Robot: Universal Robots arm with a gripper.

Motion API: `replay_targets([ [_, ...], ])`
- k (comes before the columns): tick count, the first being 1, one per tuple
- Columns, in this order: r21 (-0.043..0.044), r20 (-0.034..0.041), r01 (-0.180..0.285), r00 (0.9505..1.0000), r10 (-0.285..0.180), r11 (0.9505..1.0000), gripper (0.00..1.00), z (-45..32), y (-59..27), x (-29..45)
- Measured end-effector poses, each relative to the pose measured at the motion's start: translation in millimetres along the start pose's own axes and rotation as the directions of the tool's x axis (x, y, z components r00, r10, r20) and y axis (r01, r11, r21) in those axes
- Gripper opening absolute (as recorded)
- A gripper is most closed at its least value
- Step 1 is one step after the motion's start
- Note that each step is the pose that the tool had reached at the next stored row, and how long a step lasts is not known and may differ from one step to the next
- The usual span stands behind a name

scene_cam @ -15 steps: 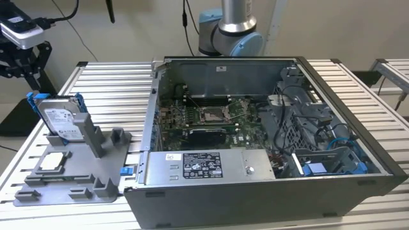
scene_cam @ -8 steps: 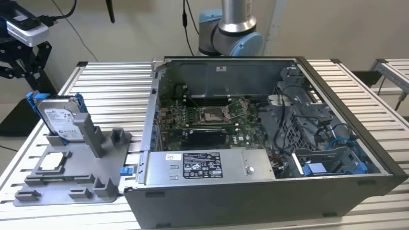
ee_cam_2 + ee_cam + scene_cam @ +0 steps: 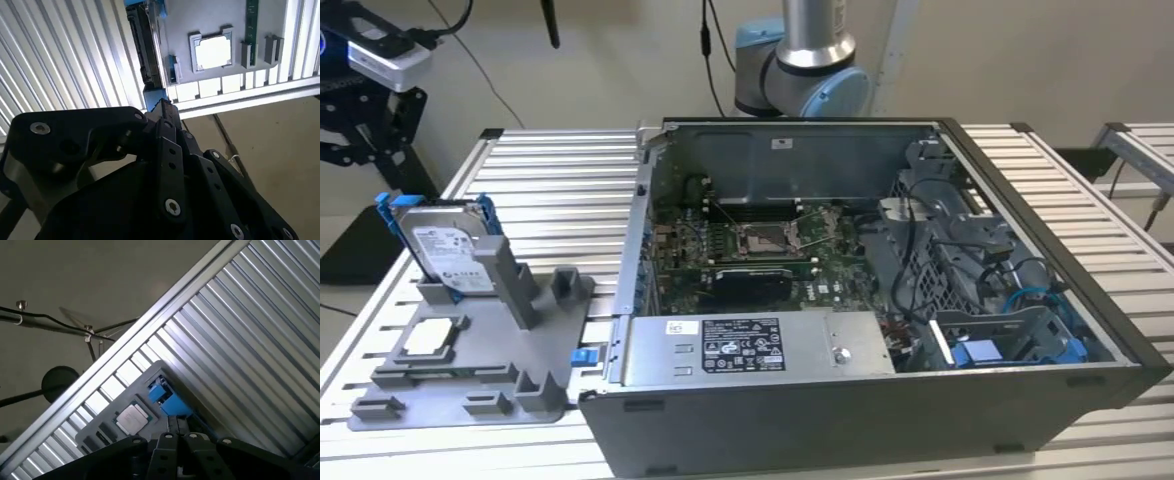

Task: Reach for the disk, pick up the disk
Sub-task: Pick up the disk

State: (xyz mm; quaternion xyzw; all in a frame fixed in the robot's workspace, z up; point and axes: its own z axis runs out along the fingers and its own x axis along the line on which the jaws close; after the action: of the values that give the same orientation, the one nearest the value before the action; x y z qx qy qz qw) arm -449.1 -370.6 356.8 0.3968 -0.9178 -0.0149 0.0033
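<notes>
Black metal gripper (image 3: 161, 107), seen in both wrist views (image 3: 176, 422): fingers pressed close together, narrow, nothing held; ahead of gripper and apart from it, flat silver metal disk with blue plastic side rails (image 3: 143, 47) (image 3: 166, 399), standing on edge in grey plastic fixture (image 3: 200, 20); past disk, small square silver chip (image 3: 213, 50) lying flat in fixture pocket; ribbed aluminium table (image 3: 60, 60) under all; exterior view: disk (image 3: 447, 245) upright at fixture's end, open dark computer case (image 3: 854, 420) farther off, toward exterior view's right.

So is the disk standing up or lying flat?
Standing up. In the exterior view the disk sits on its edge in a slot of the grey holder, with its white label showing.
</notes>
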Motion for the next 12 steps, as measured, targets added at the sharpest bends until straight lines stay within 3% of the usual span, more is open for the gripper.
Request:
replay_targets([
  [3, 0.0037, 0.0021, 0.055, 0.9985, -0.055, 0.9985, 0.00, 0.6, 0.0, -0.1],
  [6, 0.0058, 0.0024, 0.111, 0.9939, -0.111, 0.9938, 0.00, 1.0, 0.0, 0.0],
  [9, 0.0067, 0.0020, 0.163, 0.9865, -0.163, 0.9865, 0.00, 1.5, -0.1, 0.0],
  [12, 0.0077, 0.0013, 0.218, 0.9759, -0.218, 0.9759, 0.00, 2.1, -0.1, 0.0],
])
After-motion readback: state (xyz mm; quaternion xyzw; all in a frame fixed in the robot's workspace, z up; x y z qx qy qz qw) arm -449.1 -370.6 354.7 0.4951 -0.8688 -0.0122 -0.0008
